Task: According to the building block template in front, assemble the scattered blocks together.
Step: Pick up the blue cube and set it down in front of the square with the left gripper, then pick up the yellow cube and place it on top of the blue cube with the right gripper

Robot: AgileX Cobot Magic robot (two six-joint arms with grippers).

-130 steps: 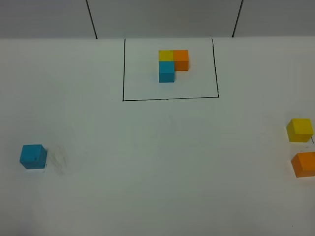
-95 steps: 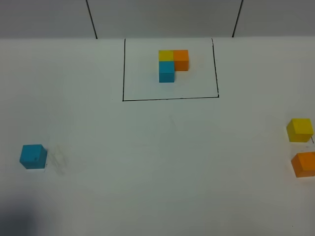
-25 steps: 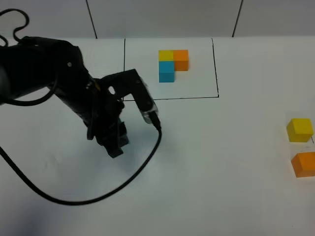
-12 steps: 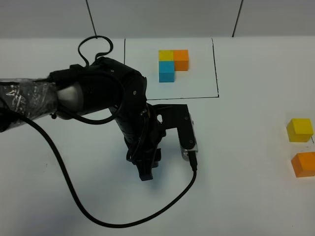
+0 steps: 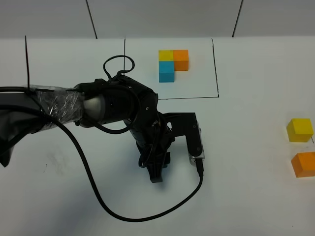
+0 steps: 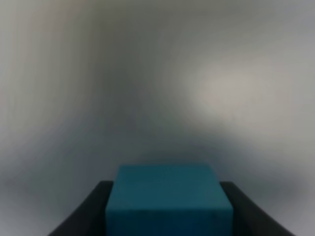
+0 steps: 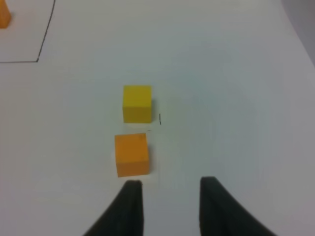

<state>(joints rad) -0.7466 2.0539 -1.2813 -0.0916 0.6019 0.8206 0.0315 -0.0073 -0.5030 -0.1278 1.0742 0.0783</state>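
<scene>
The template (image 5: 173, 65) is an L of yellow, orange and cyan cubes inside a black drawn rectangle (image 5: 170, 98) at the back. My left gripper (image 5: 156, 175) hangs over the table's middle, in front of the rectangle. In the left wrist view it (image 6: 166, 216) is shut on the loose cyan block (image 6: 169, 196), which the arm hides in the high view. The loose yellow block (image 5: 299, 130) and orange block (image 5: 303, 164) sit at the right edge. My right gripper (image 7: 172, 206) is open and empty, just short of the orange block (image 7: 131, 154) and yellow block (image 7: 137, 103).
The left arm's black cable (image 5: 123, 216) loops over the table in front of the arm. The white table (image 5: 246, 196) has bare surface between the left arm and the two blocks at the right. A corner of the drawn rectangle (image 7: 38, 60) shows in the right wrist view.
The left arm came in, and the cyan block is gone from the left of the table. The arm moved right to the middle, and in the last half second a little further right and forward.
</scene>
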